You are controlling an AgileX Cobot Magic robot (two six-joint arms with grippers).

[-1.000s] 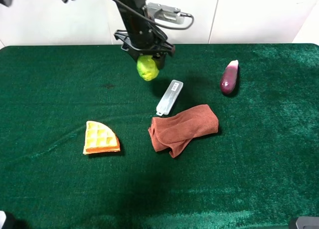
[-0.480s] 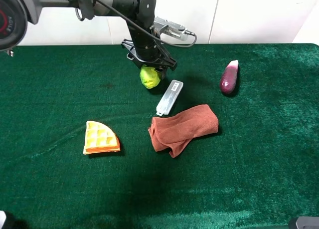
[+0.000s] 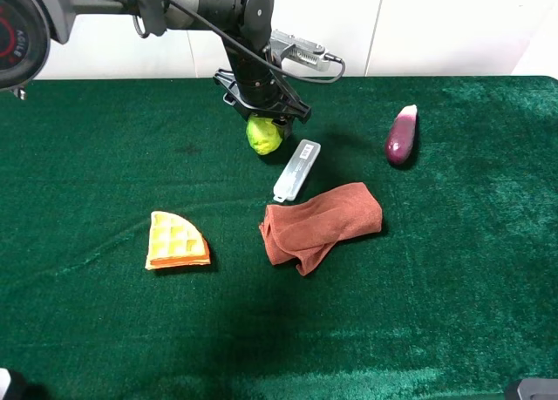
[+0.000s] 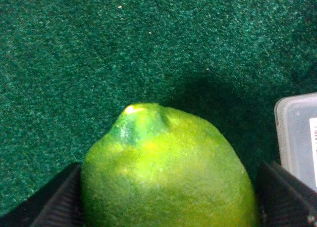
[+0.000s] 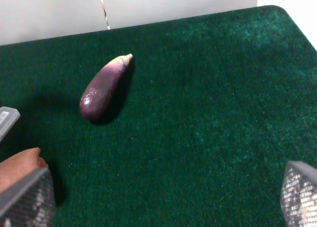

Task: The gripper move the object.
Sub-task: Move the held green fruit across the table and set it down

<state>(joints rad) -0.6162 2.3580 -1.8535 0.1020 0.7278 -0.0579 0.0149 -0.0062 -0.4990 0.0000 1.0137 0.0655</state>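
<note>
The object is a glossy yellow-green lime [image 3: 264, 136]. My left gripper [image 3: 265, 126], a black claw on a dark cabled arm, is shut on it from above at the back middle of the green table [image 3: 105, 330]. The lime hangs low over the cloth; I cannot tell if it touches. In the left wrist view the lime [image 4: 168, 167] fills the space between the black fingers [image 4: 54, 204], in the left gripper [image 4: 168, 207]. My right gripper [image 5: 163, 200] is open and empty, its fingertips [image 5: 25, 197] wide apart over bare cloth.
A clear plastic box [image 3: 296, 169] lies just right of the lime, its edge also in the left wrist view [image 4: 297, 138]. A rust-red cloth [image 3: 321, 223], an orange waffle wedge [image 3: 177, 240] and a purple eggplant [image 3: 401, 137] [image 5: 104, 88] lie on the table.
The left gripper has carried the lime down and slightly right toward the table. Over the last half second it has barely moved. The other things have not moved.
</note>
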